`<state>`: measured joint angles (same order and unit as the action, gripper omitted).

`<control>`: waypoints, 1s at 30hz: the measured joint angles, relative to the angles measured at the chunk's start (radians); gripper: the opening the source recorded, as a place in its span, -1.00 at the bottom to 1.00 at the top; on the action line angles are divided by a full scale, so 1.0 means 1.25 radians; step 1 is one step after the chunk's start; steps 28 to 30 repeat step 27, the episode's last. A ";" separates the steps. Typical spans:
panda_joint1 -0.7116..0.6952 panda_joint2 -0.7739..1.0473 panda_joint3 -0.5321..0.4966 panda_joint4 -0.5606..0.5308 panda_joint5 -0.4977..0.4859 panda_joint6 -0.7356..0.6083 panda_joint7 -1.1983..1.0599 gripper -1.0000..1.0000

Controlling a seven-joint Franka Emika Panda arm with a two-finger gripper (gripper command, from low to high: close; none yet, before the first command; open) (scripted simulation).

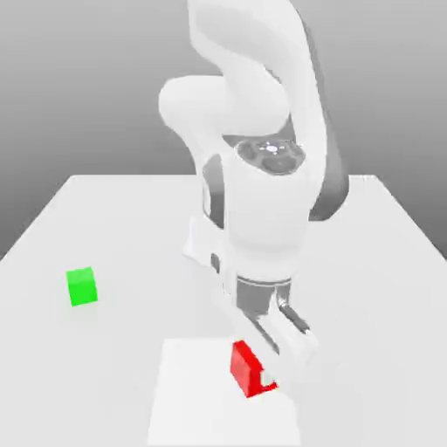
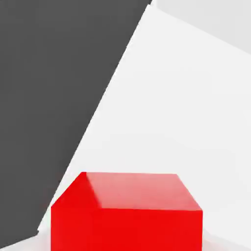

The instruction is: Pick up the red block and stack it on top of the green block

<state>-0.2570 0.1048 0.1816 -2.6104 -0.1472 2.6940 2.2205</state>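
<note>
The red block is a small plain cube near the table's front edge, right of centre in the exterior view. My gripper reaches down from the white arm and is shut on it, and one white finger covers part of its near right side. In the hand view the red block sits very close to the camera. The green block stands alone on the table at the exterior view's left, well apart from the gripper.
The white table carries both cubes. The arm's bulky white body rises over the middle of it. In the hand view the table's edge runs diagonally, with dark floor beyond it.
</note>
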 joint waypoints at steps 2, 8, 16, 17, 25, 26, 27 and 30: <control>-0.068 -0.035 -0.043 -0.035 -0.002 -0.001 0.061 -1.00; -0.290 -0.154 -0.143 -0.146 0.000 -0.006 0.262 -1.00; -0.458 -0.253 -0.272 -0.274 0.082 0.039 0.451 -1.00; -0.463 -0.238 -0.287 -0.279 0.105 0.059 0.452 -1.00; -0.454 -0.096 -0.311 -0.280 0.149 0.201 0.439 -1.00; -0.457 -0.086 -0.312 -0.279 0.139 0.211 0.446 1.00; -0.457 -0.086 -0.312 -0.279 0.139 0.211 0.446 1.00; -0.457 -0.086 -0.312 -0.279 0.139 0.211 0.446 1.00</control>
